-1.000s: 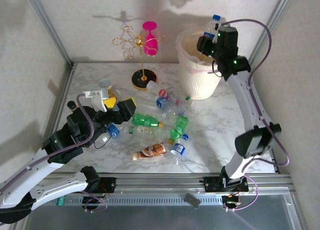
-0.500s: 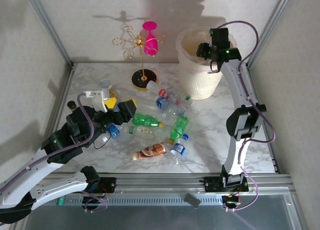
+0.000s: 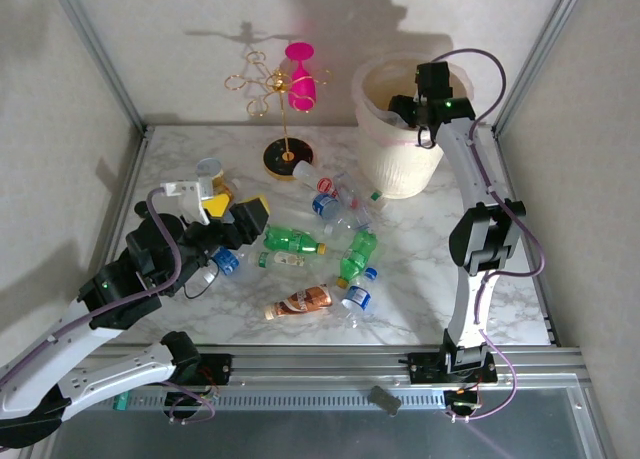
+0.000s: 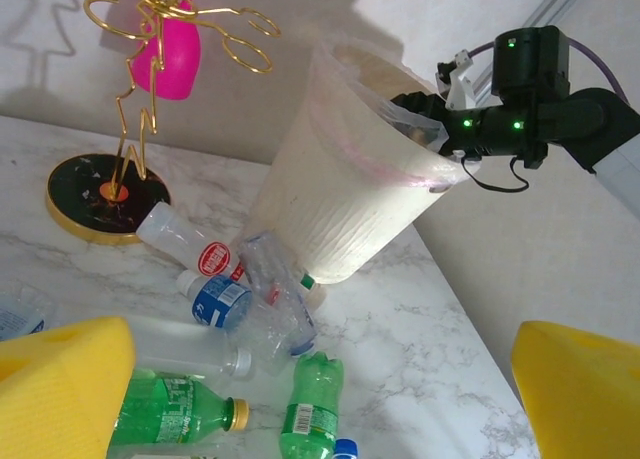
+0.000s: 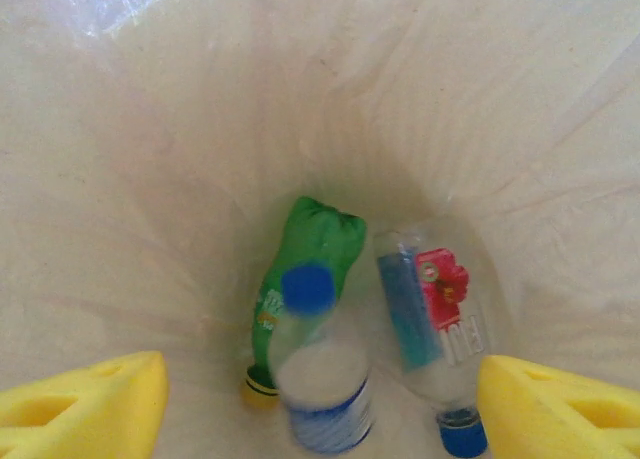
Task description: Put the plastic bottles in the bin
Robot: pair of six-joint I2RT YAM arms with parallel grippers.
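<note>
9 or 10 plastic bottles [image 3: 330, 207] are still lying on the table [image 3: 430, 269] close to the arms, so there's plenty left to do. Nearest the bases there's the copper-brown one [image 3: 300, 301] with a clear one with a blue label [image 3: 355, 299] beside it, then the green ones [image 3: 290, 241] in the middle of the pile. The left gripper [image 3: 237, 209] hangs just over the left edge of that pile, yellow pads spread wide with nothing between them. It's in pretty much the same spot as 1 second ago, so no news there imo.

The real change is at the back. 1 second ago the right gripper [image 3: 402, 107] was up above the bin [image 3: 385, 169] with a blue-capped bottle pinched in it. Now it's dipped to the rim, nose pointing inside. Its wrist cam shows its pads [image 5: 90, 399] far apart at the bottom corners, so the fingers are spread and holding nothing. Between them a blue-capped bottle [image 5: 320, 379] looks blurry, which I read as dropping or just landed. Below it on the bin floor are a green bottle [image 5: 315, 239] and a clear one with a red flower label [image 5: 430, 309].

That makes 3 in the bin by my count. The drop looks done, and the right arm should be free to go back for another.
</note>
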